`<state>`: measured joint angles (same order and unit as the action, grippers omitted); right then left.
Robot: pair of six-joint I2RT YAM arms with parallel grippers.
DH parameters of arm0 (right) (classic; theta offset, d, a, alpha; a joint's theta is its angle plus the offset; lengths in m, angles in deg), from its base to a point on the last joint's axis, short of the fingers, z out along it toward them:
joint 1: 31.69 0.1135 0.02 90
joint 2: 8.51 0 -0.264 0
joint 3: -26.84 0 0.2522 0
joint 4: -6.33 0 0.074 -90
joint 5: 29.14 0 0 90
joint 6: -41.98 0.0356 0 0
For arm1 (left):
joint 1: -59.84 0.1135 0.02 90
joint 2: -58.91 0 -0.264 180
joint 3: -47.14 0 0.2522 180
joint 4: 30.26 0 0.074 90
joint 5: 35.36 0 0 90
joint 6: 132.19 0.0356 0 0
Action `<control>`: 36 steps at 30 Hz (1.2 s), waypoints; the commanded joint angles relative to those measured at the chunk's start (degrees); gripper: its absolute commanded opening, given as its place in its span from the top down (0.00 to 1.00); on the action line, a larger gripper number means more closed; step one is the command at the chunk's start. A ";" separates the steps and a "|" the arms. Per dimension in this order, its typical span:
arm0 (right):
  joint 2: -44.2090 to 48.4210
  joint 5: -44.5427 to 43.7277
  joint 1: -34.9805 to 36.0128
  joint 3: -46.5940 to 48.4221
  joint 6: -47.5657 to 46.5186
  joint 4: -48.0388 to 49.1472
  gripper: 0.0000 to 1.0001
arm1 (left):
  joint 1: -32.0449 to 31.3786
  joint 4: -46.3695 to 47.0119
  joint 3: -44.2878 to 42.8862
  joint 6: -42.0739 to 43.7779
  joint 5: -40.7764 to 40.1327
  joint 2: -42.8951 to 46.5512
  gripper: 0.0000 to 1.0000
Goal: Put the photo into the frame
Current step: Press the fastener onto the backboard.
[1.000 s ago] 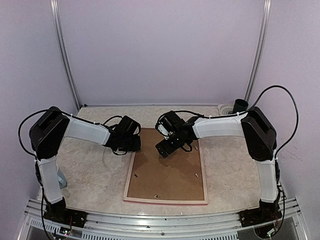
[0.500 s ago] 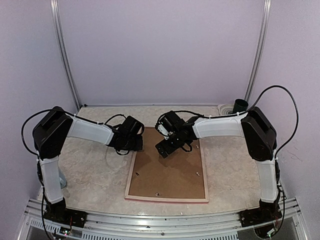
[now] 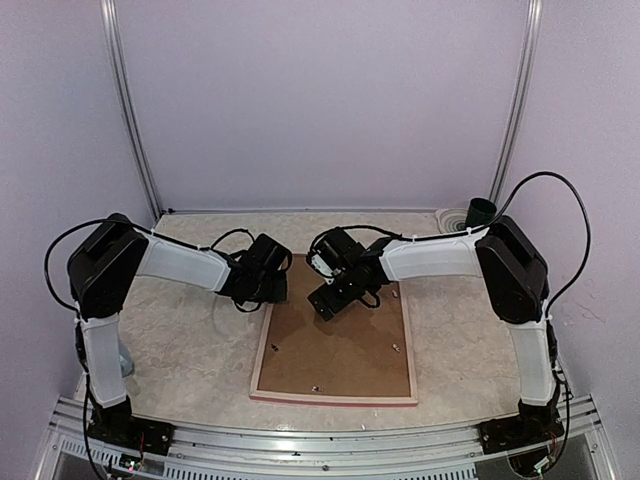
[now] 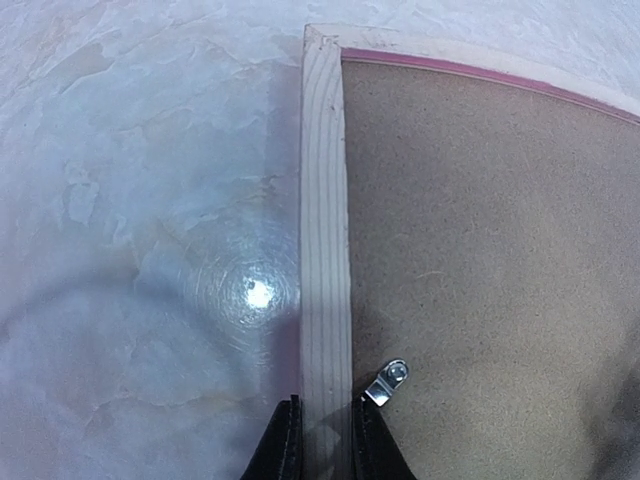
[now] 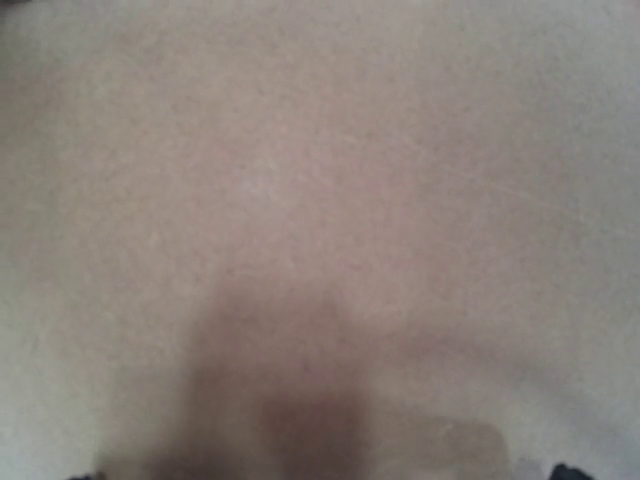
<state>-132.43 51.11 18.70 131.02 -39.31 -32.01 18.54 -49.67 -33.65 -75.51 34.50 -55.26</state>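
The frame [image 3: 262, 346] lies face down on the marble table, pale wood back up, with a pink edge showing. A brown backing board [image 3: 335, 350] fills it. My left gripper [image 3: 277, 297] is at the frame's far left corner, shut on the left rail [image 4: 322, 250], one black finger [image 4: 285, 445] on each side. My right gripper [image 3: 332, 299] is low over the board's far part, jaws spread wide with nothing between them. Its wrist view shows only the blurred board [image 5: 320, 200] up close. The photo is hidden.
Small metal clips [image 4: 388, 380] sit along the board's edges. A dark cup [image 3: 481, 211] and a white round fitting [image 3: 455, 219] stand at the back right corner. Walls close in three sides, and an aluminium rail [image 3: 320, 440] runs along the near edge.
My left gripper has moved a little right and closed on the frame's left rail. The frame has shifted slightly right. The right gripper has edged left, still spread on the board.
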 commanded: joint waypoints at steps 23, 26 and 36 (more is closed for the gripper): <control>-2.74 0.68 2.04 -5.53 -0.61 0.50 0.01 | 1.58 16.72 10.64 -9.40 3.96 5.72 0.66; -2.59 0.88 2.07 -5.54 -0.48 0.58 0.01 | 1.95 15.34 10.53 -9.72 1.47 7.27 0.65; -2.08 0.84 2.00 -5.21 -0.59 0.22 0.01 | 1.45 10.18 6.33 -5.20 1.64 6.73 0.60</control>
<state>-132.28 50.21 19.58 128.20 -39.33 -25.93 20.27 -36.45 -24.23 -83.12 35.79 -48.33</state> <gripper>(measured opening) 0.991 0.396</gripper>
